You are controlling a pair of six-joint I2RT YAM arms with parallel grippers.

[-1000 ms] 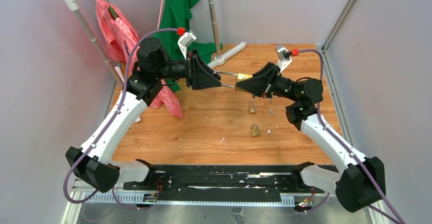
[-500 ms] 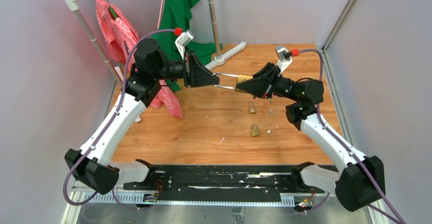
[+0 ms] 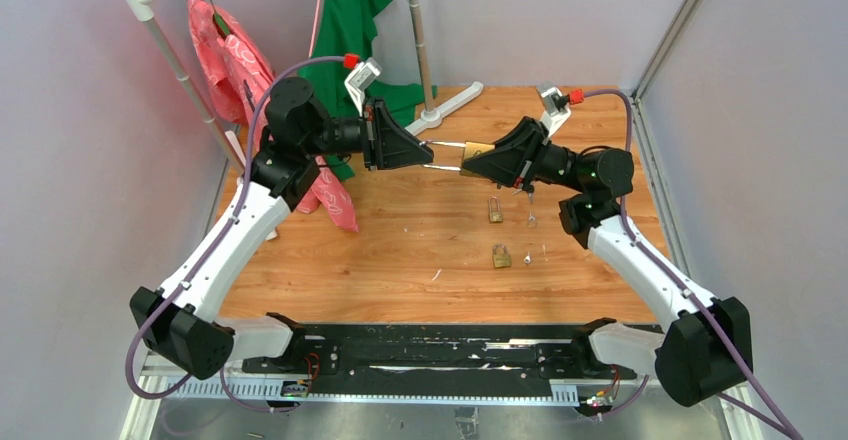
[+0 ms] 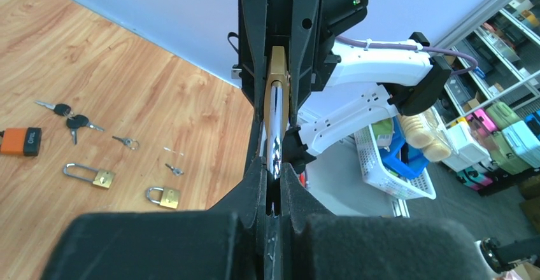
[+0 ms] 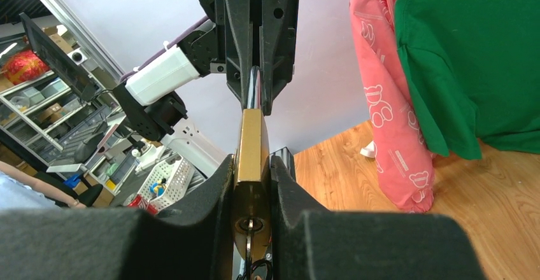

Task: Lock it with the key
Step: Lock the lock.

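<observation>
Two small padlocks (image 3: 499, 231) and loose keys (image 3: 530, 222) lie on the counter (image 3: 400, 250) toward its right edge. Above them, mid-counter, the right end effector (image 3: 466, 165) pinches the brass padlock (image 3: 478, 152) by its body, while the left end effector (image 3: 432, 154), pressed together, grips its long steel shackle (image 3: 446, 156). The shackle appears to be getting seated; the next move likely calls for pushing it home, then turning a key. Garments (image 3: 350, 20) hang at the far-left corner.

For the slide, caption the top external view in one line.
Both arms hold one brass padlock above the table: right fingers on its body, left fingers shut on its shackle.
</observation>
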